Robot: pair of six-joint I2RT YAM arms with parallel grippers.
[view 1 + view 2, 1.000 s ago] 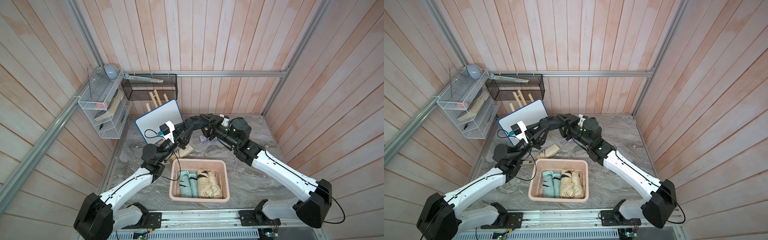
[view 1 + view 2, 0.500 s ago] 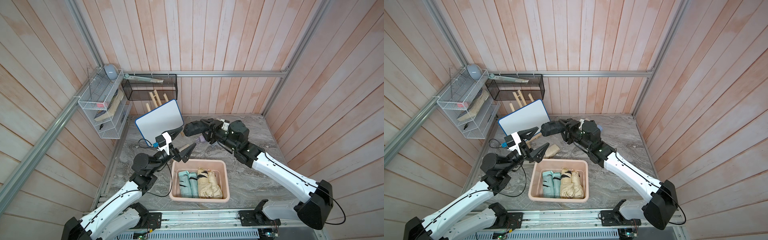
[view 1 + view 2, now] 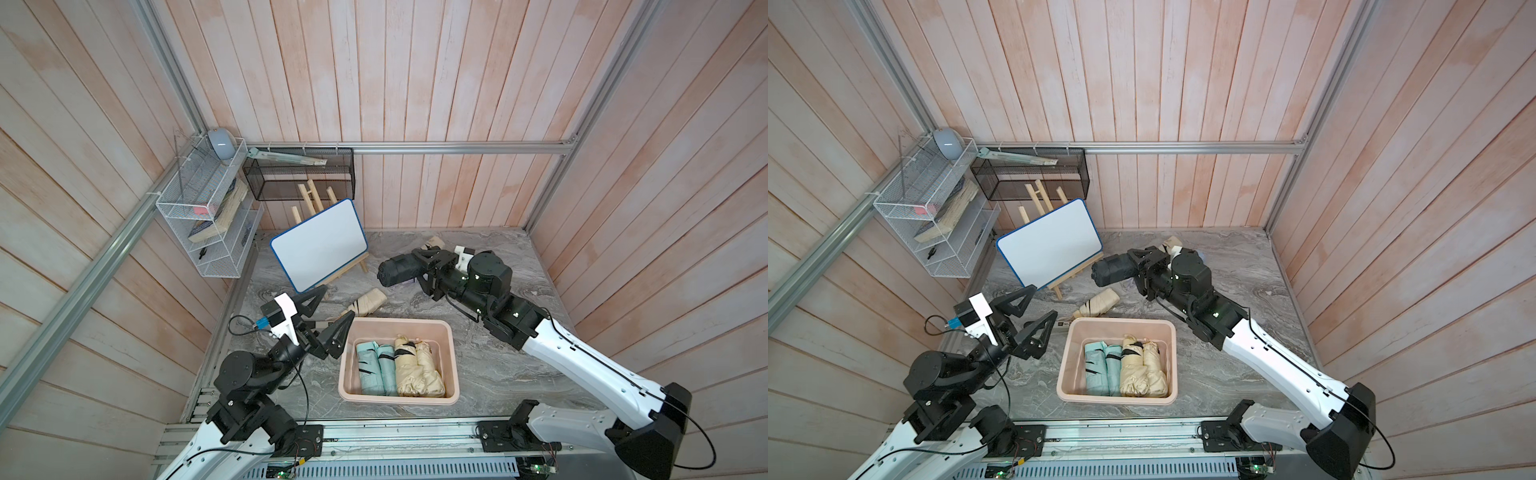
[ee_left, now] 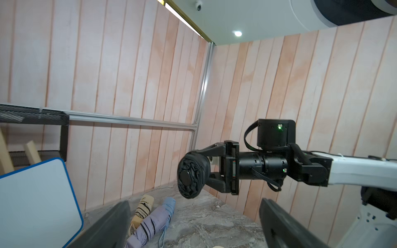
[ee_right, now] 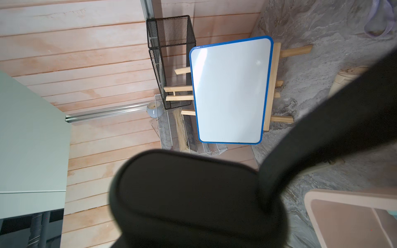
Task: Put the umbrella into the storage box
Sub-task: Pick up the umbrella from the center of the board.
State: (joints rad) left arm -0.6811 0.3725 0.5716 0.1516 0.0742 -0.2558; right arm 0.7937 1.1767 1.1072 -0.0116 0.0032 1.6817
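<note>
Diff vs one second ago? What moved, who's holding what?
Left gripper let go of the black umbrella, opened wide and drew back toward its base, beside the storage box. Right gripper kept its grip on the umbrella, off the table, nearly in place. Unchanged: folded umbrellas in the box, beige umbrella on the table, whiteboard.

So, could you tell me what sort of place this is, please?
Probably a staged robot test cell: plank walls on an aluminium frame, a marble-look tabletop, and the left arm and right arm mounted on a rail.
</note>
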